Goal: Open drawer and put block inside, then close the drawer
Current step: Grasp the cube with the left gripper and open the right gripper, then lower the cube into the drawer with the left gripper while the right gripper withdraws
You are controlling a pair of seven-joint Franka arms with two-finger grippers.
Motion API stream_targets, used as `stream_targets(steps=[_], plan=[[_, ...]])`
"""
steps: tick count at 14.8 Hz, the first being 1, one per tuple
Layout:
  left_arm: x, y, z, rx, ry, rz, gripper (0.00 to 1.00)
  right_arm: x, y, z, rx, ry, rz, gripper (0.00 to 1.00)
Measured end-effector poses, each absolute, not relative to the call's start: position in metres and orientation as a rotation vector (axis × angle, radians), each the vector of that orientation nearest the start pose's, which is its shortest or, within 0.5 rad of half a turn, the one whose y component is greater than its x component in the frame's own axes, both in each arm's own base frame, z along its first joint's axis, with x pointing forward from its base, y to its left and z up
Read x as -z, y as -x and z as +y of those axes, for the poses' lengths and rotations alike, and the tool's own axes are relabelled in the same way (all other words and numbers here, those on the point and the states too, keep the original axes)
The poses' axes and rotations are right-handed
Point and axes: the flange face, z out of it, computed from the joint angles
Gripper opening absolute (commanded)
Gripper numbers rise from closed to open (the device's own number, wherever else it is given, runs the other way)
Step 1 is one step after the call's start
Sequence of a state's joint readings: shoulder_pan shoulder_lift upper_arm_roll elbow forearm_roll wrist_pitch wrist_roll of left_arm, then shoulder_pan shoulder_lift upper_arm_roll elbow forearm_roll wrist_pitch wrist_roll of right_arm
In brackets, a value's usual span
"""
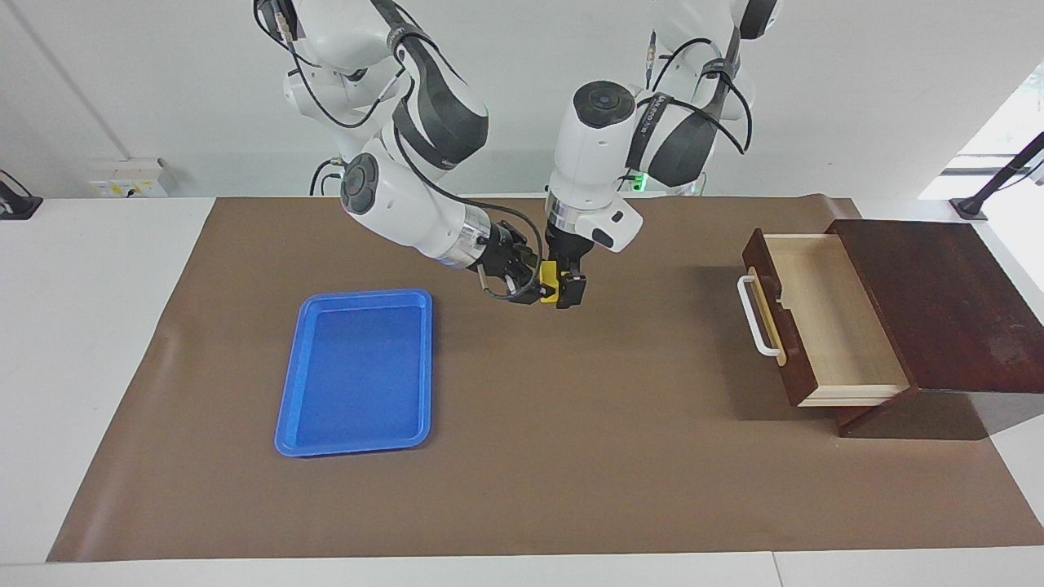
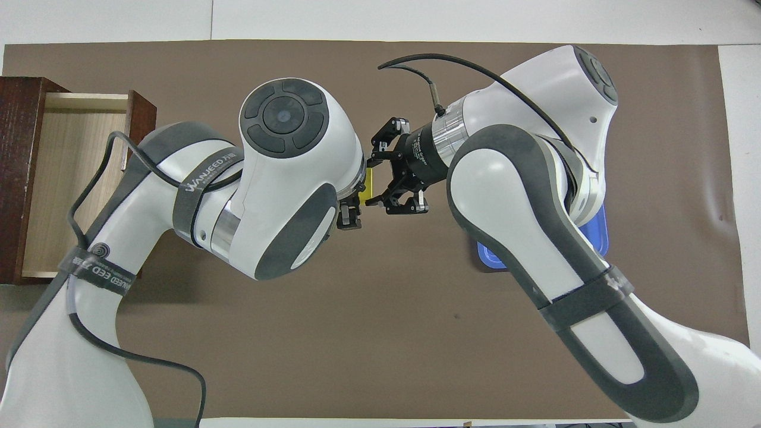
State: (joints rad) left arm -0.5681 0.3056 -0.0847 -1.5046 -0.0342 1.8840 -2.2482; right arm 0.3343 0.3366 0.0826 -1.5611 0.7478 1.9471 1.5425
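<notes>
The yellow block (image 1: 550, 284) is held in the air over the middle of the brown mat, between the two grippers. My left gripper (image 1: 563, 289) points straight down and is closing around the block (image 2: 368, 184). My right gripper (image 1: 530, 281) slants down and meets it from the right arm's end, its fingers spread on either side of the block. The drawer (image 1: 824, 314) stands pulled out of its dark wooden box (image 1: 938, 302) at the left arm's end. Its pale interior is empty, and its white handle (image 1: 757, 318) faces the middle of the table.
A flat blue tray (image 1: 359, 371) lies empty on the mat toward the right arm's end, farther from the robots than the grippers. The brown mat (image 1: 571, 424) covers most of the white table. In the overhead view both arms hide much of the mat's middle.
</notes>
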Motion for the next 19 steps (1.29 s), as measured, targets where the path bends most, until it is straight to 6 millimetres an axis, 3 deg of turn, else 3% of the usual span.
stream_targets(steps=[1,2,5,6,7,10,12,14,16,18,19], plan=[[-0.499,-0.528,-0.398,0.075,-2.121,2.205,0.13,-0.475,-0.598,0.307,-0.783,1.979,1.668,0.00],[-0.499,-0.528,-0.399,0.077,-2.122,2.206,0.00,-0.475,-0.599,0.307,-0.779,1.977,1.669,0.00],[-0.499,-0.528,-0.398,0.077,-2.122,2.206,0.00,-0.475,-0.599,0.307,-0.779,1.977,1.668,0.00],[-0.499,-0.528,-0.398,0.077,-2.122,2.206,0.00,-0.475,-0.599,0.307,-0.779,1.977,1.668,0.45],[-0.499,-0.528,-0.398,0.077,-2.122,2.206,0.00,-0.476,-0.599,0.307,-0.779,1.977,1.668,0.99],[-0.499,-0.529,-0.395,0.076,-2.138,2.211,0.00,-0.476,-0.599,0.307,-0.781,1.971,1.676,1.00],[-0.502,-0.536,-0.376,0.077,-2.164,2.228,0.00,-0.476,-0.601,0.303,-0.779,1.960,1.688,1.00],[-0.524,-0.555,-0.333,0.067,-2.159,2.222,0.00,-0.477,-0.603,0.299,-0.775,1.953,1.694,1.00],[-0.561,-0.572,-0.265,0.043,-2.105,2.237,0.00,-0.478,-0.609,0.288,-0.763,1.936,1.709,1.00],[-0.587,-0.586,-0.190,0.017,-2.047,2.268,0.00,-0.485,-0.622,0.258,-0.738,1.889,1.739,1.00],[-0.589,-0.592,-0.153,0.011,-2.043,2.275,0.00,-0.490,-0.628,0.237,-0.724,1.875,1.742,1.00]])
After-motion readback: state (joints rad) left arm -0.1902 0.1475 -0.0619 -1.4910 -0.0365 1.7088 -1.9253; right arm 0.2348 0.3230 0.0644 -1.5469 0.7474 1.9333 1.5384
